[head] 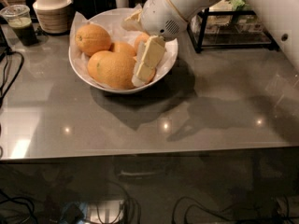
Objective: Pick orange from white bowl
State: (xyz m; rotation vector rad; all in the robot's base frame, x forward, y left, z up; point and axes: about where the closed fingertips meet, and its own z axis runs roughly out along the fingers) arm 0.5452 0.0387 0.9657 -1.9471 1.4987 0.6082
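Gripper (144, 73): above bowl (110, 88), angled down right of orange (112, 69), likely to grasp it.
Grip: open, holding nothing.

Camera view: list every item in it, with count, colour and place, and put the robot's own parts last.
white bowl: one, glossy white, paper-lined, back centre of the table
largest orange: one, dull yellow-orange, front of the bowl
other oranges: at least three showing, brighter orange, behind it in the bowl
lidded container: one, ribbed beige with white lid, back left
plastic cup: one, clear with green drink, far back left
wire rack: one, black, back right
cables: dark, left edge
table: one, glossy grey
arm: one, white, from upper right
end effector: one, cream, above the bowl, right of the largest orange
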